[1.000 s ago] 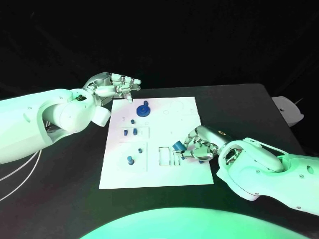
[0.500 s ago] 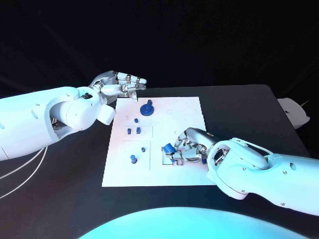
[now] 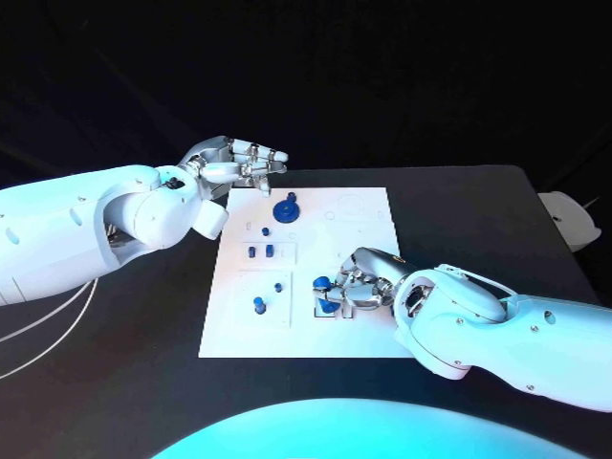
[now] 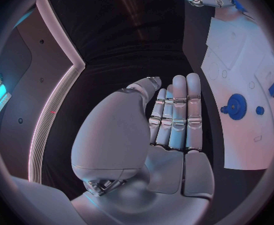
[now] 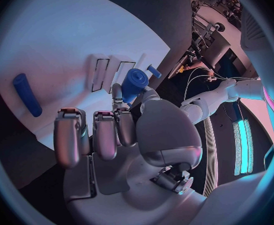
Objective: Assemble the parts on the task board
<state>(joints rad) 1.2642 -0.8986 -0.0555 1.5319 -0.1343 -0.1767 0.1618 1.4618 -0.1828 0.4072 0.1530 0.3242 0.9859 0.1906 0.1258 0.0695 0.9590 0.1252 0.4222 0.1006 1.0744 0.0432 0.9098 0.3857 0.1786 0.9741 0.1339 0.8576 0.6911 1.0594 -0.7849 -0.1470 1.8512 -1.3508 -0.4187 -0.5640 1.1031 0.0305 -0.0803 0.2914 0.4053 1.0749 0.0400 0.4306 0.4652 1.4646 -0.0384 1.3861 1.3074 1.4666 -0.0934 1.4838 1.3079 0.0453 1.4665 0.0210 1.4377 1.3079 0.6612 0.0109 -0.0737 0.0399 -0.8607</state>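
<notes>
Pinching a blue part [image 5: 134, 82] between thumb and fingers, the right hand [image 3: 358, 286] sits low over the near-right area of the board [image 3: 361, 330], just above the narrow slots [image 5: 106, 72] cut there. The right wrist view shows why the grip looks as it does: the part is a short round piece held at the fingertips, which leaves its lower end free to meet the board, while the other fingers [image 5: 68, 135] are curled in toward the palm, out of the way. I judge this to be the seating step for that part; whether it already touches the board I cannot tell.

The left hand [image 3: 234, 163] hovers off the board's far-left corner, holding nothing, its fingers straight and pressed together beside the thumb. It looks parked there to keep clear of the working hand and of the board.

Other parts remain on the board: a gear [image 3: 287, 209] stands near the far edge, small pegs [image 3: 258, 252] lie in the left column, and another peg [image 3: 259, 305] sits nearer the robot. A long blue bar [image 5: 26, 94] lies flat on the board close to the right hand. Since several pieces seem loose, the task appears well short of done.
</notes>
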